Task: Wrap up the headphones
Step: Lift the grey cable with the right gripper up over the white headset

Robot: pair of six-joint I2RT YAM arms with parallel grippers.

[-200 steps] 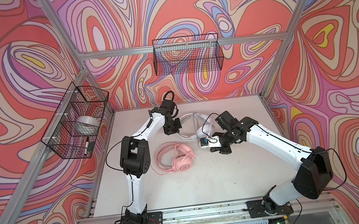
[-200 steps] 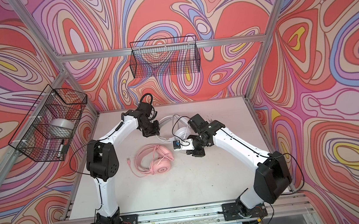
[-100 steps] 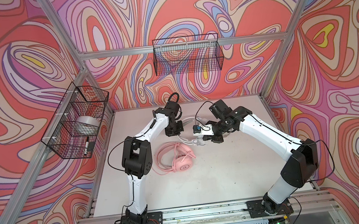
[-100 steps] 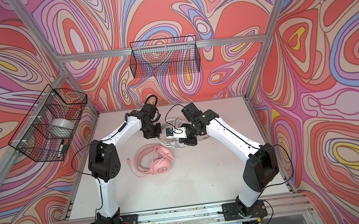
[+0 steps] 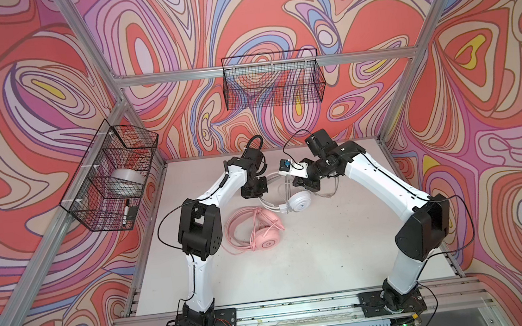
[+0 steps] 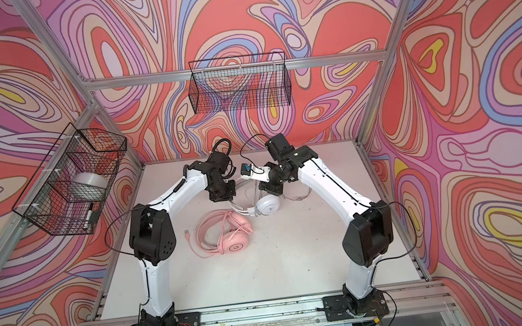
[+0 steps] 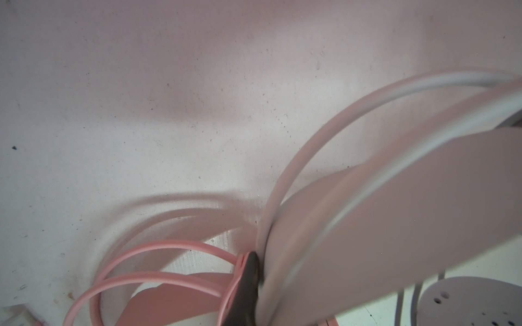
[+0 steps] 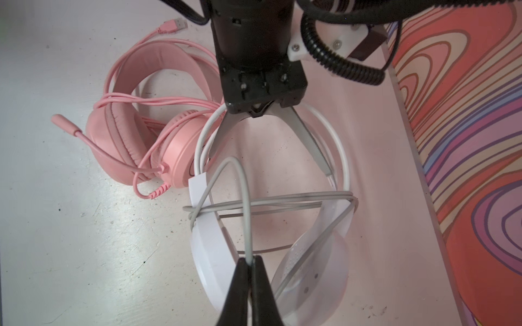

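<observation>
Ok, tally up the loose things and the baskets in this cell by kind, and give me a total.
Headsets: 2, the pink headset and the white headset
Wire baskets: 2, the side basket and the back basket
Tape roll: 1, in the side basket
Marker: 1, in the side basket
Total: 6

pink headset (image 5: 266, 241): 1 | white headset (image 5: 300, 201): 1 | wire baskets (image 5: 272, 83): 2 | robot arms (image 5: 219, 188): 2
</observation>
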